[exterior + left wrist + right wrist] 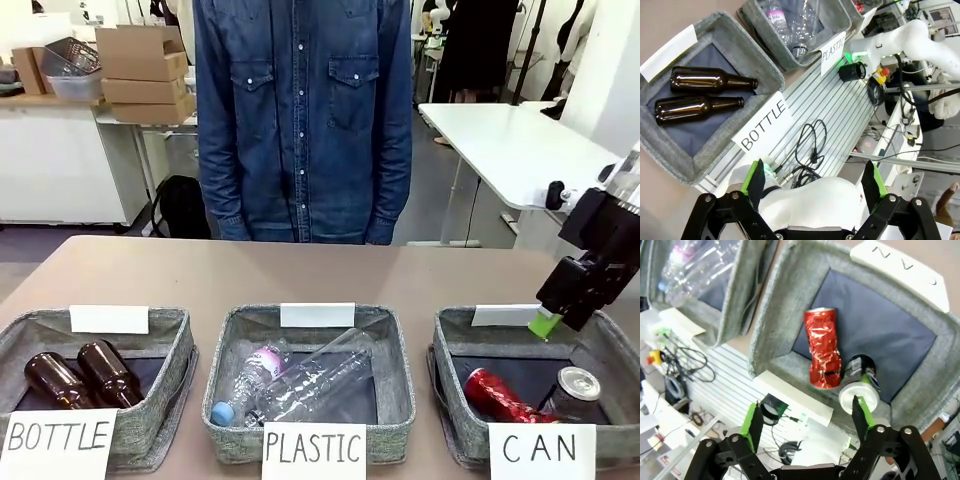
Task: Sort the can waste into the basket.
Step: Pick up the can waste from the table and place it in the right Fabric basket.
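Three grey woven baskets are lined up along the near edge of the desk (300,265). The BOTTLE basket (160,420) at the left is loaded with two brown glass bottles (85,375) lying side by side. The PLASTIC basket (395,400) in the middle is filled with clear plastic bottles (305,385), one with a blue cap. The CAN basket (452,400) at the right is seen to contain both cans: the red can (500,396), crumpled and lying on its side, and the dark can (575,390) with green-black print, its silver top up, touching the red one at its end. In the right wrist view the same pair is seen on the dark liner, red can (822,355) beside dark can (861,382), inside the basket wall (780,330).

The right gripper (550,322) is held above the far rim of the CAN basket, near its white tag, jaws spread wide with nothing between them; the cans lie below and just ahead of its fingers (863,412). The left gripper (815,185) is spread fully wide and empty, well apart from the cans, over the robot's own base beside the BOTTLE basket. A person in a denim shirt (300,110) is stood at the far side of the desk.
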`<state>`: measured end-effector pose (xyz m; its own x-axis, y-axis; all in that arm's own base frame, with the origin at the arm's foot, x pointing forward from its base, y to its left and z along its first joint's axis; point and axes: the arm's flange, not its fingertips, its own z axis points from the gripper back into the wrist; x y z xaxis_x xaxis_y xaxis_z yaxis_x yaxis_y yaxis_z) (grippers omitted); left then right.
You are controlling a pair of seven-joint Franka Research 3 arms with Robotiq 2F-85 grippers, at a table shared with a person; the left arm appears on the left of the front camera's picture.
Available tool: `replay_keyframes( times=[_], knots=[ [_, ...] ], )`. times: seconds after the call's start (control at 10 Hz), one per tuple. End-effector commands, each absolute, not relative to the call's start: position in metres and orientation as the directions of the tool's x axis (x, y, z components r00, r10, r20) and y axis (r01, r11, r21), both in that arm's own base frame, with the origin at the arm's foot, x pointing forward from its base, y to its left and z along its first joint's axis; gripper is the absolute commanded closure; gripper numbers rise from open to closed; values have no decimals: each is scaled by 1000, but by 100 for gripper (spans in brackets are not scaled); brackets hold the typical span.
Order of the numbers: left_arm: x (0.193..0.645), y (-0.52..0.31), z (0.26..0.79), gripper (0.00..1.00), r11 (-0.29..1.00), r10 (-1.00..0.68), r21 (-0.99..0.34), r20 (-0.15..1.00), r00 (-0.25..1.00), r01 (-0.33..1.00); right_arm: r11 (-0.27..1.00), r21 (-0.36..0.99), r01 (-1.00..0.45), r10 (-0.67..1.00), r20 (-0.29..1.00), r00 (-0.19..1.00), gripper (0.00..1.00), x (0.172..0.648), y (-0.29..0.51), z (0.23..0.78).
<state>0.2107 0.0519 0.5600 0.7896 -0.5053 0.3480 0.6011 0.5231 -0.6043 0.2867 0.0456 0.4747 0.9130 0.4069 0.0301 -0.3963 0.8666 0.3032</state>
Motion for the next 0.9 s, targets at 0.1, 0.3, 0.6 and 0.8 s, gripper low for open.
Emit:
replay_keyframes(
  times=[0.1, 0.3, 0.6, 0.8],
  knots=[
    [211, 52, 561, 0, 524, -504, -603, 350, 789, 602, 871, 306, -385, 393, 37, 919, 0, 299, 41, 474],
    [211, 52, 561, 0, 524, -504, -603, 350, 789, 602, 871, 337, -359, 363, 53, 930, 0, 304, 40, 475],
    [211, 52, 561, 0, 524, -504, -603, 350, 789, 602, 622, 774, -116, -2, 149, 989, 0, 319, 26, 503],
    [211, 52, 561, 0, 524, -504, -603, 350, 789, 602, 296, 954, -39, -248, 117, 962, 0, 328, 10, 520]
  ],
)
